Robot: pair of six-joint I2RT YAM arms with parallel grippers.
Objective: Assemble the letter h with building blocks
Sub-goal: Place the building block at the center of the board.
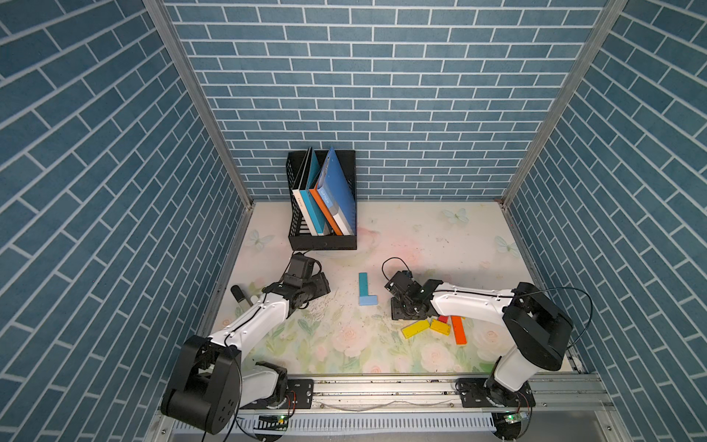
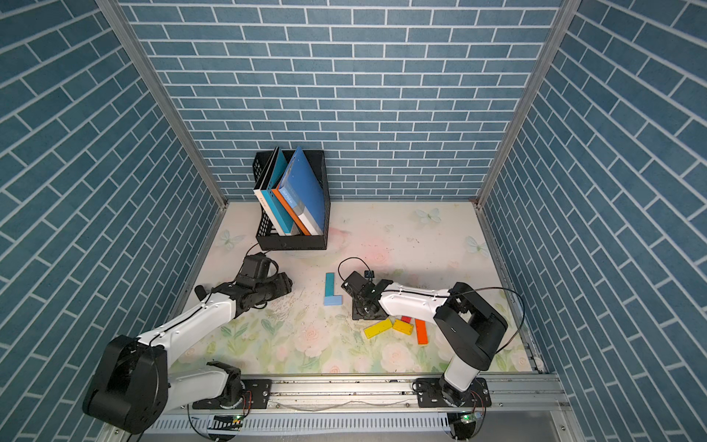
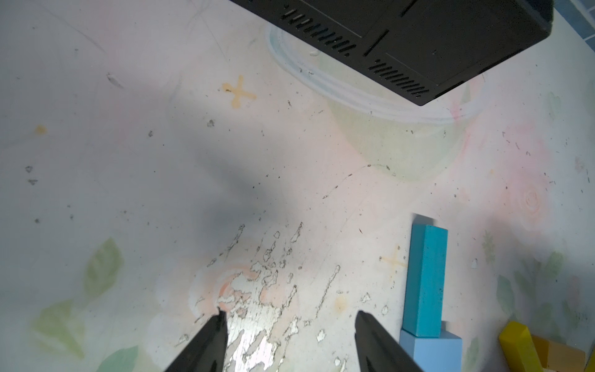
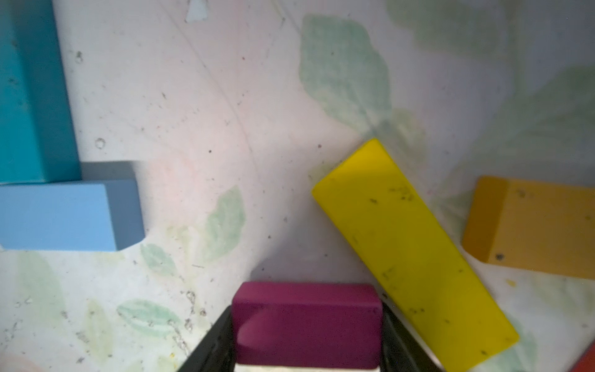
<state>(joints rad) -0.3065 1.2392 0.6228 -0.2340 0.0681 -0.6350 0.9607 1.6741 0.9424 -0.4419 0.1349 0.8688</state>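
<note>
A long teal block and a short light blue block lie joined as an L in the middle of the table in both top views. My right gripper is shut on a magenta block, just right of the L and low over the table. Beside it lie a yellow block, a yellow-orange block, an orange block and a partly hidden red block. My left gripper stands open and empty over worn table print, left of the teal block.
A black file rack holding books stands at the back, left of centre, close beyond the left arm. A dark cylinder rests by the left edge. Brick-patterned walls close in the table on three sides.
</note>
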